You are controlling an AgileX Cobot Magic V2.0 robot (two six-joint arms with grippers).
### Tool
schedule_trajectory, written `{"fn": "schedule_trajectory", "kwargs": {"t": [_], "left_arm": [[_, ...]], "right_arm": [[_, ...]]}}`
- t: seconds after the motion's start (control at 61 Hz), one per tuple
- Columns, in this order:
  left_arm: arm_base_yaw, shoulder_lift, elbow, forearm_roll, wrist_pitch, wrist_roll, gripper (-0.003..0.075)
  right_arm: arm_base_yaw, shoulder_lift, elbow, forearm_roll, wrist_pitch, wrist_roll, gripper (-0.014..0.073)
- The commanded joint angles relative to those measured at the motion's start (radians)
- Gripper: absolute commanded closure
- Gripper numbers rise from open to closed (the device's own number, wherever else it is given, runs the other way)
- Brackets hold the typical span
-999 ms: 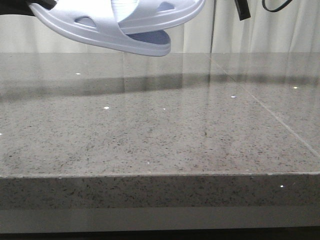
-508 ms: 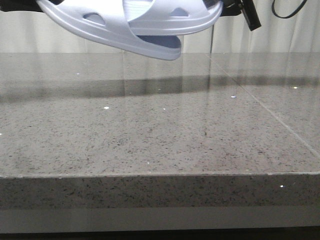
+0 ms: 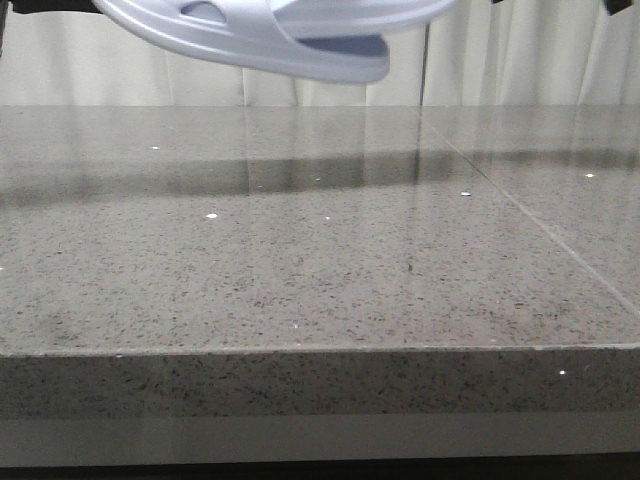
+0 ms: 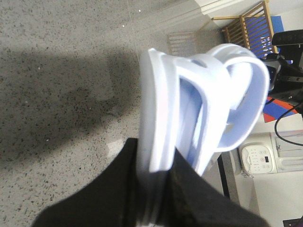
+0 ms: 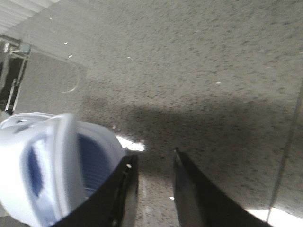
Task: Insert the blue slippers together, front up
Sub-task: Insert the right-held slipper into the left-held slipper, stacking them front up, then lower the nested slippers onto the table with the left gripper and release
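Above the speckled desk (image 3: pixel 300 260), my left hand (image 4: pixel 156 189) pinches the light, squashy blue slippers (image 4: pixel 199 109) by the sole edge; right hand (image 5: pixel 154 189) gapes empty.

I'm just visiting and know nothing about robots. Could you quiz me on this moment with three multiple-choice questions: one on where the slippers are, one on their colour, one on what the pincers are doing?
1. Where are the blue slippers?
A. Lying flat on the table
B. Held in the air above the table
C. On the floor

2. What colour are they?
A. Pale lavender-blue
B. Red
C. Black

3. What is the right pincer doing?
A. Clamping a slipper
B. Pressing on the table
C. Open, nothing between its fingers

Answers:
1 B, the front view shows them clear of the table.
2 A, pale in every view.
3 C, bare table shows between its fingers; the left pincer is the one clamping the slippers.
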Motion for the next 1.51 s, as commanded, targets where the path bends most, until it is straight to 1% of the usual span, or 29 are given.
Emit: {"fn": "schedule_trajectory", "kwargs": {"t": [0.0,0.082,0.213,0.328,0.41,0.524,0.573,0.655,0.786,0.852,0.999,1.13,1.212,1.36,1.425,1.491], "left_arm": [[-0.005,-0.049,-0.026,-0.100,0.099,-0.006,0.0739],[-0.005,-0.049,-0.026,-0.100,0.099,-0.006,0.0739],[-0.005,-0.049,-0.026,-0.100,0.099,-0.006,0.0739],[-0.005,-0.049,-0.026,-0.100,0.099,-0.006,0.0739],[-0.005,-0.049,-0.026,-0.100,0.099,-0.006,0.0739],[-0.005,-0.049,-0.026,-0.100,0.099,-0.006,0.0739],[-0.005,-0.049,-0.026,-0.100,0.099,-0.006,0.0739],[-0.005,-0.049,-0.026,-0.100,0.099,-0.006,0.0739],[-0.005,-0.049,-0.026,-0.100,0.099,-0.006,0.0739],[-0.005,-0.049,-0.026,-0.100,0.099,-0.006,0.0739],[-0.005,-0.049,-0.026,-0.100,0.096,-0.006,0.0739],[-0.005,-0.049,-0.026,-0.100,0.090,-0.006,0.0739],[-0.005,-0.049,-0.026,-0.100,0.090,-0.006,0.0739],[-0.005,-0.049,-0.026,-0.100,0.091,-0.006,0.0739],[-0.005,-0.049,-0.026,-0.094,0.099,-0.006,0.0739],[-0.005,-0.049,-0.026,-0.048,0.099,-0.006,0.0739]], "right_arm": [[-0.013,-0.092,-0.035,-0.007,0.057,-0.001,0.0358],[-0.013,-0.132,-0.035,-0.117,0.018,-0.001,0.0358],[0.002,-0.225,-0.035,-0.330,-0.059,0.018,0.0362],[0.024,-0.295,-0.035,-0.469,-0.108,0.032,0.0364],[0.048,-0.344,-0.034,-0.563,-0.135,0.032,0.0412],[0.087,-0.411,-0.011,-0.634,-0.157,0.032,0.0491],[0.099,-0.447,0.019,-0.650,-0.183,0.032,0.0506],[0.122,-0.520,0.112,-0.678,-0.256,0.032,0.0550],[0.136,-0.659,0.310,-0.709,-0.404,0.031,0.0666],[0.136,-0.719,0.393,-0.709,-0.457,0.024,0.0650],[0.136,-0.866,0.596,-0.709,-0.545,-0.021,0.0653],[0.136,-1.019,0.804,-0.709,-0.676,-0.050,0.0653],[0.136,-1.103,0.901,-0.709,-0.738,-0.052,0.0653],[0.136,-1.203,1.012,-0.709,-0.763,-0.052,0.0653],[0.136,-1.222,1.030,-0.709,-0.762,-0.052,0.0653],[0.136,-1.224,1.032,-0.708,-0.757,-0.052,0.0653]]}}
